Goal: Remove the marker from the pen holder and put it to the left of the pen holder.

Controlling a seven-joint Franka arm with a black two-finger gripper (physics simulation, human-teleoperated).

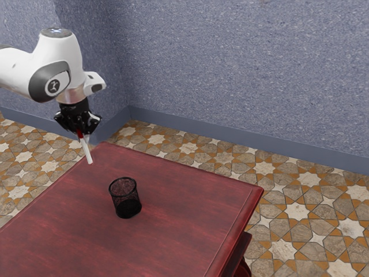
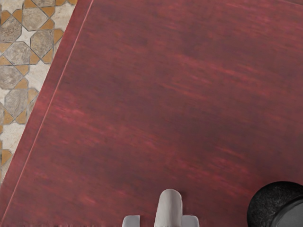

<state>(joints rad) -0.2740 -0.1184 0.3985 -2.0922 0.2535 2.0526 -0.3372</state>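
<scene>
Gripping the marker (image 1: 87, 151), the end effector (image 1: 80, 130) hides its top.

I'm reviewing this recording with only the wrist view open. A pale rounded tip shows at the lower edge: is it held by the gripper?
Observer: Yes, it's the marker; in the exterior view the gripper is shut on it.

Operator: Which end is up?

Observer: The end with the red part is up at the gripper; the white end points down.

Operator: The dark round thing is cut off in my view. Is it standing?

Observer: Yes, the exterior view shows the whole pen holder, upright on the table.
</scene>
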